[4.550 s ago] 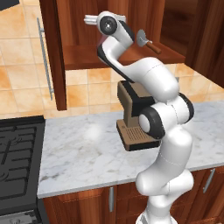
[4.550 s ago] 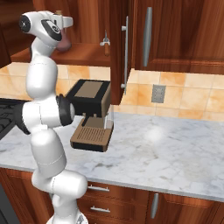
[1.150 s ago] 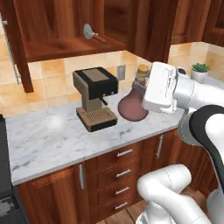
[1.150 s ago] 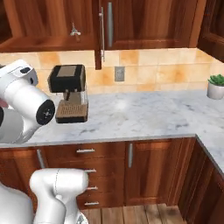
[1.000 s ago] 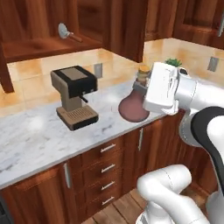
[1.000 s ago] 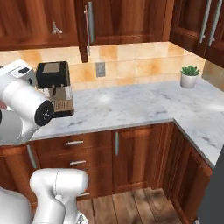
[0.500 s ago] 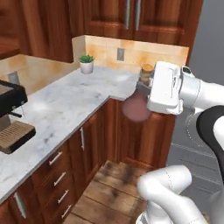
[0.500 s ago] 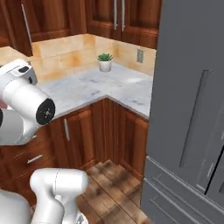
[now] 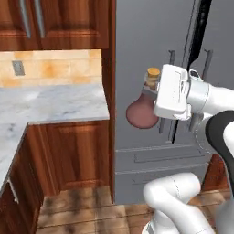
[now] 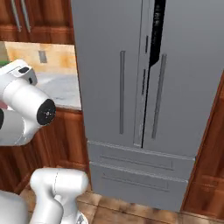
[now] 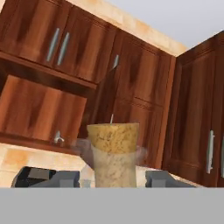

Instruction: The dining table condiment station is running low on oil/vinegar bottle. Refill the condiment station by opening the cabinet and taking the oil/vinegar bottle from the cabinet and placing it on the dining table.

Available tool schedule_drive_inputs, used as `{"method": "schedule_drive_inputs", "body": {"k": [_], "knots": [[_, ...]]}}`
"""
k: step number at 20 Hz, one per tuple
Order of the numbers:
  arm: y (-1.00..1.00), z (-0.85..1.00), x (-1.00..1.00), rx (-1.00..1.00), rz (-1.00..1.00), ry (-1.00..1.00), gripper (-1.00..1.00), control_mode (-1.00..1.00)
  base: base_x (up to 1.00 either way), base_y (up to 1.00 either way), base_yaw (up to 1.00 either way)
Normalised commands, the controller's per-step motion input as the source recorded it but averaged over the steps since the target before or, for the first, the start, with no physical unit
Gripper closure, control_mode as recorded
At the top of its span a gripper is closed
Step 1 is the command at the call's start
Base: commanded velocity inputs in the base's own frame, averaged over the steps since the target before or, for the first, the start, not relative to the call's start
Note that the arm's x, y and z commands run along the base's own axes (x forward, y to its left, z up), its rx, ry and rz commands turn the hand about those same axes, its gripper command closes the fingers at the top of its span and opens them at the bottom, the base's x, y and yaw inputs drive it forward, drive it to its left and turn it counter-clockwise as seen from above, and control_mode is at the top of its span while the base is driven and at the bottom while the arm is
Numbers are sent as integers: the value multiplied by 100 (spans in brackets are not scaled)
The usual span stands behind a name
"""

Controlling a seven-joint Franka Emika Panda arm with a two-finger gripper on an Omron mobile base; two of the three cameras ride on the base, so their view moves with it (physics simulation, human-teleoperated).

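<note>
The oil/vinegar bottle (image 9: pixel 142 114), with a round reddish-pink body and a tan cork, hangs in the air in front of the grey fridge in the left base view. My gripper (image 9: pixel 153 89) is shut on its thin neck. In the hand view the cork (image 11: pixel 113 138) stands upright between my two fingertips, where my gripper (image 11: pixel 113 176) clamps the neck. Behind it is the dark reddish-brown wall cabinet (image 11: pixel 56 43) with silver bar handles, one door (image 11: pixel 41 110) swung open. The dining table is out of view.
A tall grey fridge (image 10: pixel 131 78) with long vertical handles faces the base; it also shows as the fridge (image 9: pixel 151 41). A marble counter (image 9: pixel 50 101) on wood base cabinets runs to its left. Wooden floor (image 9: pixel 73 210) lies below.
The whole picture has swung: the base has turned away from the counter with the coffee machine, past the corner with the plant, to the fridge. The bottle stays in my gripper.
</note>
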Motion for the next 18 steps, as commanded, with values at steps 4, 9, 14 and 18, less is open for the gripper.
{"method": "schedule_drive_inputs", "body": {"k": [4, 9, 14, 18], "knots": [[0, 0, 0, 0, 0, 0, 100, 100, -2, 19, -93], [0, 0, 0, 0, 0, 0, 100, 100, -6, 3, -96], [0, 0, 0, 0, 0, 0, 100, 100, 0, 0, -100], [0, 0, 0, 0, 0, 0, 100, 100, 0, 2, -100]]}}
